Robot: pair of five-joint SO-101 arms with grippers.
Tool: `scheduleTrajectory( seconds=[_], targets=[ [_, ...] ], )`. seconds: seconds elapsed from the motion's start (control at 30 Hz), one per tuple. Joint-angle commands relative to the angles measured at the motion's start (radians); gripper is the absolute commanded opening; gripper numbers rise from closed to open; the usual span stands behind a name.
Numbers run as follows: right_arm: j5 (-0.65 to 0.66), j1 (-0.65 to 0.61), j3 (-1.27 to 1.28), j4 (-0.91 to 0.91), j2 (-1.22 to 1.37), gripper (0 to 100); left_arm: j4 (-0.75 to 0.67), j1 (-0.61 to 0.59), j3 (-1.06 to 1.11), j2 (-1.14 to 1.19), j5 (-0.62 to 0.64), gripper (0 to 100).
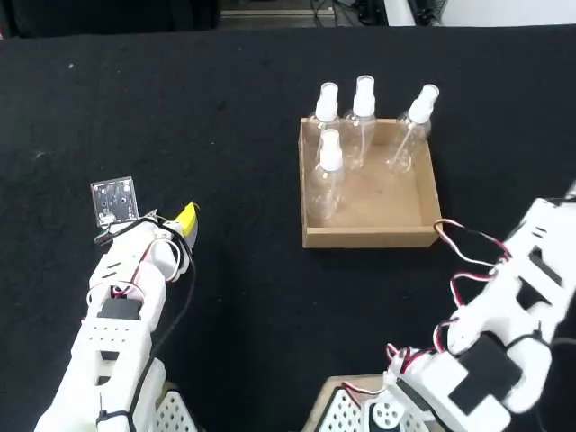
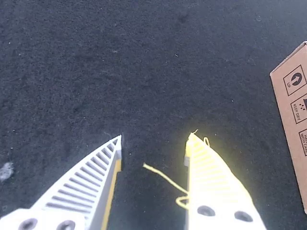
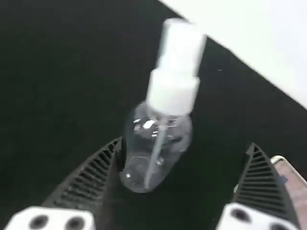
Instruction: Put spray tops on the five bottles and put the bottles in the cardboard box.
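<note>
High view is showing the cardboard box [image 1: 371, 237] sitting on the black surface [image 1: 225, 108], right of centre. Four bottles [image 1: 326, 184] are standing upright inside it, each wearing a white spray top [image 1: 330, 148]: one is standing near the box's front left part, and the other three are lining up along the back wall. The left arm [image 1: 117, 315] is lying over the lower left of the surface, with the left pincer [image 1: 171, 223] well apart from the box and just beside the arm's own clear-cased camera.

Left wrist view is showing that pincer holding its white finger [image 2: 103, 165] and yellow finger [image 2: 206, 163] wide apart, gripping nothing, above bare black surface. A loose yellow thread [image 2: 163, 175] is trailing between them, and a corner of the box is sitting off to one side.

Right wrist view is showing the right pincer [image 3: 186, 143] standing wide, with a fifth bottle [image 3: 153, 148] upright on the surface between its black fingers [image 3: 96, 177]. This bottle is wearing its spray top too, and is sitting close against one finger and apart from the other; whether it is touching that finger I cannot tell. The pincer is not closing on it. The right arm [image 1: 504, 315] is occupying the lower right of the high view.
</note>
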Motion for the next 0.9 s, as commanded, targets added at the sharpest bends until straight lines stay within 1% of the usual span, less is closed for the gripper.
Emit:
scheduleTrajectory(
  seconds=[0.0,0.1,0.23,0.43,0.67,0.87],
  targets=[
    [0.011,-0.038,-0.068,-0.040,0.010,32.5,-0.023,-0.002,-0.010,-0.012,0.011,21],
    [0.011,-0.040,-0.074,-0.066,0.027,32.5,-0.023,-0.002,-0.010,-0.012,0.011,21],
    [0.011,-0.032,-0.068,-0.186,0.068,32.5,-0.023,-0.002,-0.010,-0.012,0.011,21],
    [0.017,-0.031,-0.074,-0.304,0.166,32.5,-0.023,-0.002,-0.010,-0.012,0.011,21],
    [0.011,-0.032,-0.074,-0.379,0.197,32.5,-0.023,-0.002,-0.010,-0.012,0.011,21],
    [0.011,-0.035,-0.087,-0.379,0.199,32.5,-0.021,-0.002,-0.010,-0.012,0.011,21]
  ],
)
